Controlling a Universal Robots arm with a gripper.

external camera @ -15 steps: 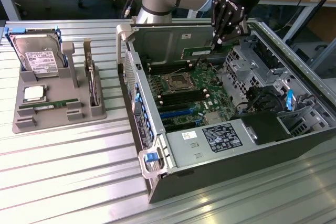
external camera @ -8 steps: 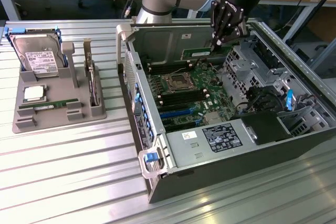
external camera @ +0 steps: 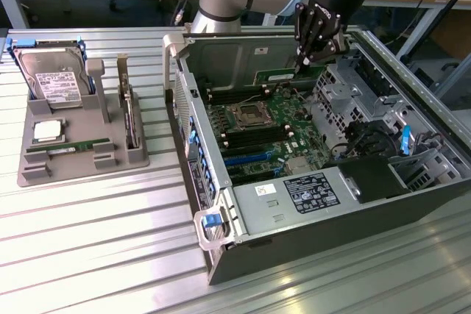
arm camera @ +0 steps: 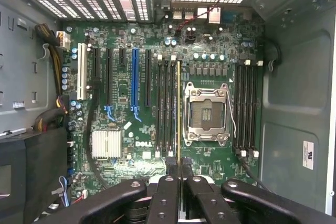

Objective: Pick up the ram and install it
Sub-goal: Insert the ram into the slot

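**Memory stick clamped over the board**

Nearest my wrist camera, I see the end effector [arm camera: 180, 179] with its fingers [arm camera: 167, 195] pressed together on the ram [arm camera: 178, 114], which I see edge-on as a thin yellowish strip running away from the fingers. It lines up with the black memory slots [arm camera: 165, 108] just beside the open processor socket [arm camera: 206, 115]. Past that lies the green motherboard [arm camera: 126, 103], and I can read "DELL" in white near a finned silver heatsink [arm camera: 106, 144]. A blue slot [arm camera: 134, 85] stands further along.

In the exterior view, the closest thing is the computer case [external camera: 221, 255] with its blue latch, resting on the ribbed metal desk [external camera: 88, 240]. A power supply [external camera: 309, 196] carries a dark label whose print I cannot read. Toward the exterior view's left, a grey tray [external camera: 110, 148] holds a processor chip [external camera: 47, 131] and, behind it, a hard drive [external camera: 53, 79]. Farther back, the end effector hangs over the board's far edge.
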